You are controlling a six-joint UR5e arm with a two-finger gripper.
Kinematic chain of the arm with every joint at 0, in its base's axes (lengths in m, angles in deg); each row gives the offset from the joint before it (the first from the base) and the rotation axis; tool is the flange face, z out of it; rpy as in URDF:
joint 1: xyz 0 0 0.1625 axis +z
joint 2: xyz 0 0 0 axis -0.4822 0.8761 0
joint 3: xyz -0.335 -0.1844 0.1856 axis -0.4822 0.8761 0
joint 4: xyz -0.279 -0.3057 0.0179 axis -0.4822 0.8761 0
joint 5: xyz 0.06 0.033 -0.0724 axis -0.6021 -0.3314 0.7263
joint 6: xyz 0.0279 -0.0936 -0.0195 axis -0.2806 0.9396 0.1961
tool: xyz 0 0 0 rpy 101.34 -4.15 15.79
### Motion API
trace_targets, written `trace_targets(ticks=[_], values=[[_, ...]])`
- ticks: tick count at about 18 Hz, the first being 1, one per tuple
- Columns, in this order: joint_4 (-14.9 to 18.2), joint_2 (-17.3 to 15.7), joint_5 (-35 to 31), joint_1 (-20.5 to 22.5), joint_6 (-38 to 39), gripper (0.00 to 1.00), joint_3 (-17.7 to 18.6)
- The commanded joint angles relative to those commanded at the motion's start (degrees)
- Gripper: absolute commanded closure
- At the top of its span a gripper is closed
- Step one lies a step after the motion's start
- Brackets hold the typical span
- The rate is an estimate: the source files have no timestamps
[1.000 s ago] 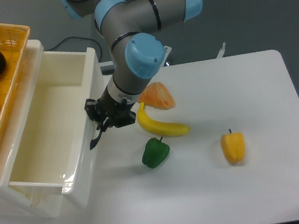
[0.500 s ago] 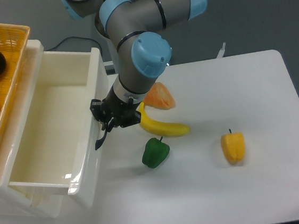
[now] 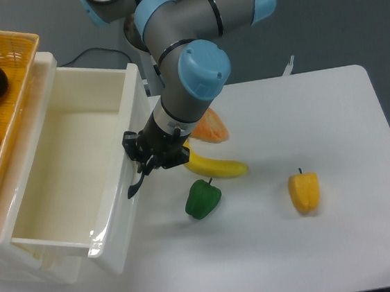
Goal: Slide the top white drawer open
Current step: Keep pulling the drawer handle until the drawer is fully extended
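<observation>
Against the tool stands the top white drawer front.

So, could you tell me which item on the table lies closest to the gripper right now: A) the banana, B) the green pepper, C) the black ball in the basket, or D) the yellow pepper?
A: the banana lies right beside the gripper at the top white drawer, nearer than the green pepper; the yellow pepper sits far off to the side.

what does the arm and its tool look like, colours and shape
The arm is built of thick grey metallic tubes joined by rounded joints with light blue caps and thin black seam rings. At its end sits a small black two-finger tool. No markings are legible.
</observation>
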Motion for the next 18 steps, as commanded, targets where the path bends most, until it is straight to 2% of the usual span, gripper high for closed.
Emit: trace_targets(ticks=[18], values=[[0.1, 0.1, 0.0, 1.3, -2.8, 0.79, 0.1]])
